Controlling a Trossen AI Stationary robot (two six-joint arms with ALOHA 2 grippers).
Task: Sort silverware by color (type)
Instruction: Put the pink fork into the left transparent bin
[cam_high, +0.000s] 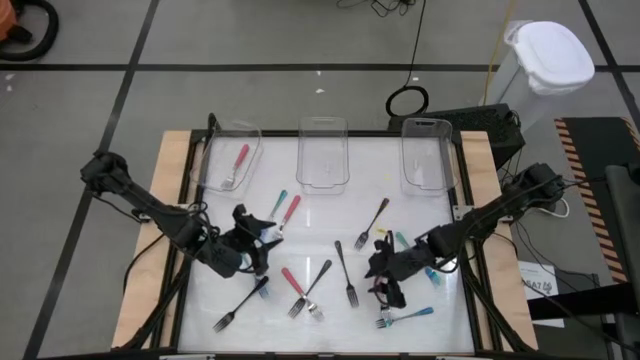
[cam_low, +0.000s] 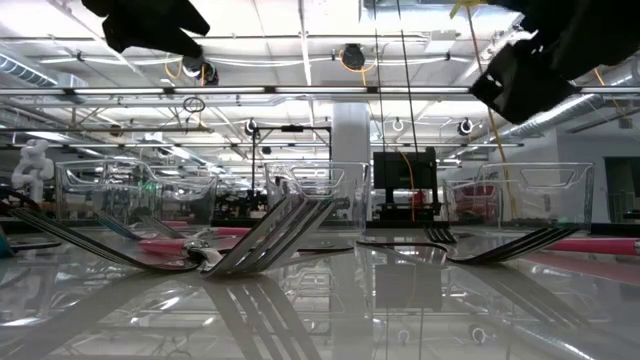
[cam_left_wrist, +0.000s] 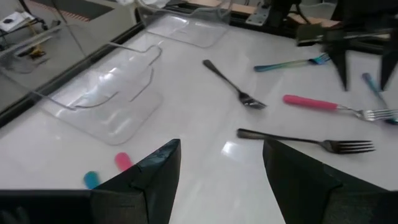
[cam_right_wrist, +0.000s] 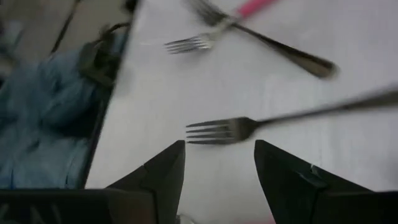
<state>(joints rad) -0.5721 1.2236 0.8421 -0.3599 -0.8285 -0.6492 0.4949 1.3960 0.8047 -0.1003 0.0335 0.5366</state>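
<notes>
The silverware lies scattered on the white table (cam_high: 320, 235): black-handled forks (cam_high: 345, 272), (cam_high: 372, 222), a red one crossed by a black one (cam_high: 300, 288), teal ones (cam_high: 415, 250). Another red fork (cam_high: 238, 165) lies in the far-left clear tray (cam_high: 228, 150). My left gripper (cam_high: 266, 233) hovers open at the left, beside a red and a teal fork (cam_high: 287, 208); their handle ends (cam_left_wrist: 123, 160) show by its finger. My right gripper (cam_high: 380, 285) hovers open at the near right, just short of a black fork's tines (cam_right_wrist: 211, 132).
Two more clear trays (cam_high: 324, 150), (cam_high: 425, 150) stand along the far edge. A black fork (cam_high: 240, 305) and a teal one (cam_high: 405, 317) lie near the front edge. In the left wrist view, forks (cam_left_wrist: 305, 140), (cam_left_wrist: 329, 107) lie ahead of the fingers.
</notes>
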